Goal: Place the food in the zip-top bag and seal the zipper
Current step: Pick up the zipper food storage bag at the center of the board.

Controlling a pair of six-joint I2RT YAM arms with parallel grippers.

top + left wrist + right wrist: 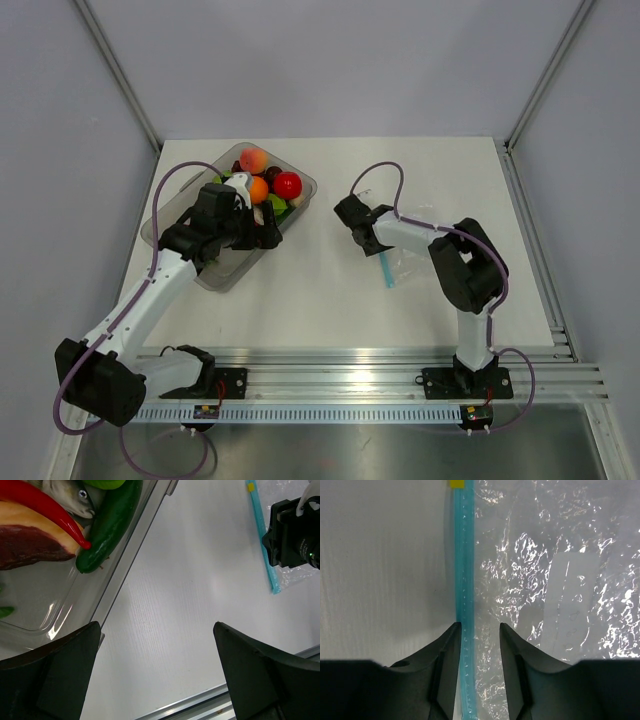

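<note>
Right wrist view: the right gripper [480, 628] stands half open astride the blue zipper [465, 555], clamping nothing; the clear bag [545, 580] lies flat beyond. The left gripper [156, 626] gapes wide, empty, beside the tub [120, 575] of food [112, 525]. White counter [400, 320], grey walls [300, 60].

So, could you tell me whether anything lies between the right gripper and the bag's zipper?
Nothing visible does. In the right wrist view the right gripper is directly over the zip-top bag, and the light-blue zipper runs through the gap between its parted jaws, unobstructed.
</note>
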